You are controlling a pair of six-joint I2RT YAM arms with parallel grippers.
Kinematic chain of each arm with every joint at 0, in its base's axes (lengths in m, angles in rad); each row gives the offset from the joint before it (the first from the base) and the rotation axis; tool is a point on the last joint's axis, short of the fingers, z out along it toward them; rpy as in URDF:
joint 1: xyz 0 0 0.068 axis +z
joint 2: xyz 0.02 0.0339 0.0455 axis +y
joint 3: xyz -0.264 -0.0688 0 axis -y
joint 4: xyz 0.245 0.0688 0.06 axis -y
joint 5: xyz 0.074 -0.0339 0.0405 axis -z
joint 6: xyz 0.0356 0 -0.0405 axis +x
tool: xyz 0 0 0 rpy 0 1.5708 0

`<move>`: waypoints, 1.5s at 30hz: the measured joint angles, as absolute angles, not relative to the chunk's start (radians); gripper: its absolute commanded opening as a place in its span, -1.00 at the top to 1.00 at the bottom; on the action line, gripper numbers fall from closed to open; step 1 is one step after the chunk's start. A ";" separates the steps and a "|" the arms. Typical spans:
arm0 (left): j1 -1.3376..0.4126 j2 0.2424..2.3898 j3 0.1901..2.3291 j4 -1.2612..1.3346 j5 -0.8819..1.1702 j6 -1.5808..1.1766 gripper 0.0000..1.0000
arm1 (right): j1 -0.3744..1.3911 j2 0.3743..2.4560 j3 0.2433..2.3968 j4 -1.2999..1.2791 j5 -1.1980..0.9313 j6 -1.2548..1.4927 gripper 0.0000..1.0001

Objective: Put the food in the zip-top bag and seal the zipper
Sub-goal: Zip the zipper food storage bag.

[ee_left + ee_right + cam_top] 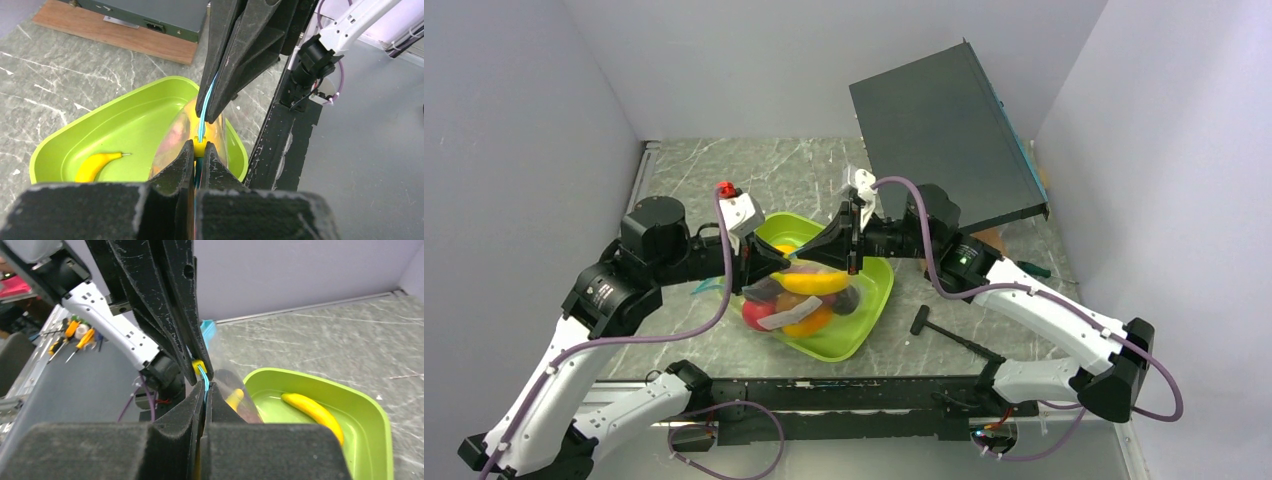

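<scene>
The clear zip-top bag (809, 295) hangs over the lime-green tray (876, 300) with several food pieces in it: yellow, orange, dark purple and magenta. My left gripper (774, 262) and right gripper (849, 250) face each other, both shut on the blue zipper (202, 112) at the bag's mouth. In the left wrist view my left gripper (199, 146) pinches the strip at a yellow slider (200, 147), close to the right fingers (235, 65). In the right wrist view my right gripper (206, 386) clamps the zipper (202, 374). One yellow banana (95, 166) lies loose in the tray (125, 120); it also shows in the right wrist view (312, 410).
A dark flat panel (944, 130) leans at the back right on a wooden base (115, 35). A black T-shaped tool (949, 330) lies right of the tray. A red-capped piece (725, 188) sits on the left arm. Grey walls close the sides.
</scene>
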State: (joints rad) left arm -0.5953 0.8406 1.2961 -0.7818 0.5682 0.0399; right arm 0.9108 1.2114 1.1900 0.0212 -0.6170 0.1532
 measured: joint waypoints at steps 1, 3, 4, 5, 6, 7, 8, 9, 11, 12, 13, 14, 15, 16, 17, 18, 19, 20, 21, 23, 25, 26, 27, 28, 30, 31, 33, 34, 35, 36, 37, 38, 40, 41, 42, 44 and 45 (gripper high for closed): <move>-0.595 0.842 1.296 -0.779 0.559 0.036 1.00 | 0.912 1.203 1.177 0.035 -0.595 0.154 1.00; -0.595 0.844 1.296 -0.779 0.540 0.031 1.00 | 0.913 1.195 1.163 0.051 -0.566 0.154 1.00; -0.595 0.844 1.296 -0.779 0.532 0.027 1.00 | 0.913 1.194 1.161 0.056 -0.553 0.154 1.00; -0.595 0.844 1.296 -0.779 0.517 0.016 1.00 | 0.913 1.194 1.160 0.059 -0.543 0.154 1.00; -0.595 0.841 1.295 -0.778 0.508 0.009 1.00 | 0.913 1.194 1.160 0.061 -0.531 0.154 1.00; -0.595 0.838 1.291 -0.775 0.496 0.001 1.00 | 0.913 1.194 1.160 0.062 -0.522 0.153 1.00; -0.595 0.832 1.285 -0.773 0.486 -0.006 1.00 | 0.913 1.194 1.160 0.062 -0.514 0.153 1.00; -0.595 0.822 1.278 -0.773 0.472 -0.015 1.00 | 0.913 1.195 1.160 0.062 -0.506 0.153 1.00; -0.595 0.803 1.265 -0.776 0.451 -0.028 1.00 | 0.913 1.196 1.160 0.064 -0.495 0.154 1.00; -0.595 0.793 1.260 -0.778 0.443 -0.034 1.00 | 0.914 1.197 1.160 0.067 -0.488 0.154 1.00; -0.595 0.782 1.254 -0.779 0.434 -0.040 1.00 | 0.915 1.198 1.160 0.074 -0.478 0.154 1.00; -0.595 0.770 1.248 -0.780 0.424 -0.046 1.00 | 0.915 1.200 1.160 0.078 -0.474 0.155 1.00; -0.595 0.758 1.245 -0.784 0.418 -0.048 1.00 | 0.915 1.201 1.160 0.083 -0.467 0.156 1.00; -0.595 0.751 1.243 -0.787 0.413 -0.049 1.00 | 0.916 1.203 1.160 0.089 -0.460 0.158 1.00; -0.595 0.743 1.243 -0.791 0.408 -0.049 1.00 | 0.916 1.206 1.160 0.094 -0.454 0.160 1.00; -0.595 0.736 1.243 -0.795 0.400 -0.049 1.00 | 0.916 1.210 1.160 0.103 -0.447 0.162 1.00; -0.595 0.729 1.243 -0.799 0.392 -0.049 1.00 | 0.917 1.214 1.160 0.111 -0.442 0.165 1.00; -0.595 0.725 1.243 -0.806 0.386 -0.049 1.00 | 0.917 1.218 1.160 0.117 -0.436 0.166 1.00; -0.595 0.720 1.243 -0.814 0.381 -0.049 1.00 | 0.917 1.222 1.160 0.122 -0.431 0.167 1.00; -0.594 0.709 1.243 -0.831 0.368 -0.049 1.00 | 0.917 1.230 1.160 0.130 -0.424 0.169 1.00; -0.594 0.699 1.243 -0.849 0.358 -0.049 1.00 | 0.917 1.236 1.160 0.134 -0.419 0.169 1.00; -0.594 0.694 1.243 -0.857 0.353 -0.049 1.00 | 0.917 1.239 1.160 0.137 -0.416 0.169 1.00; -0.594 0.688 1.243 -0.866 0.348 -0.049 1.00 | 0.917 1.242 1.160 0.141 -0.411 0.170 1.00; -0.594 0.682 1.243 -0.875 0.342 -0.050 1.00 | 0.916 1.243 1.160 0.144 -0.408 0.170 1.00; -0.594 0.671 1.243 -0.890 0.336 -0.050 1.00 | 0.914 1.248 1.160 0.150 -0.402 0.173 1.00; -0.594 0.665 1.243 -0.897 0.334 -0.050 1.00 | 0.912 1.251 1.160 0.155 -0.401 0.177 1.00; -0.593 0.655 1.243 -0.907 0.334 -0.054 1.00 | 0.908 1.257 1.160 0.161 -0.400 0.181 1.00; -0.593 0.649 1.243 -0.910 0.333 -0.057 1.00 | 0.907 1.259 1.160 0.163 -0.400 0.184 1.00; -0.593 0.643 1.242 -0.912 0.332 -0.061 1.00 | 0.904 1.262 1.160 0.167 -0.399 0.187 1.00; -0.592 0.639 1.239 -0.912 0.331 -0.065 1.00 | 0.901 1.263 1.160 0.167 -0.399 0.188 1.00; -0.592 0.636 1.236 -0.912 0.330 -0.067 1.00 | 0.898 1.264 1.160 0.167 -0.398 0.190 1.00; -0.592 0.630 1.233 -0.913 0.329 -0.068 1.00 | 0.895 1.264 1.160 0.167 -0.398 0.192 1.00; -0.592 0.626 1.230 -0.920 0.324 -0.071 1.00 | 0.887 1.264 1.160 0.167 -0.399 0.196 1.00; -0.592 0.624 1.228 -0.923 0.323 -0.073 1.00 | 0.880 1.264 1.160 0.167 -0.400 0.198 1.00; -0.592 0.621 1.225 -0.926 0.321 -0.075 1.00 | 0.873 1.264 1.160 0.167 -0.402 0.202 1.00; -0.592 0.611 1.214 -0.929 0.315 -0.080 1.00 | 0.855 1.266 1.160 0.169 -0.402 0.207 1.00; -0.592 0.609 1.211 -0.932 0.314 -0.084 1.00 | 0.848 1.267 1.160 0.170 -0.402 0.210 1.00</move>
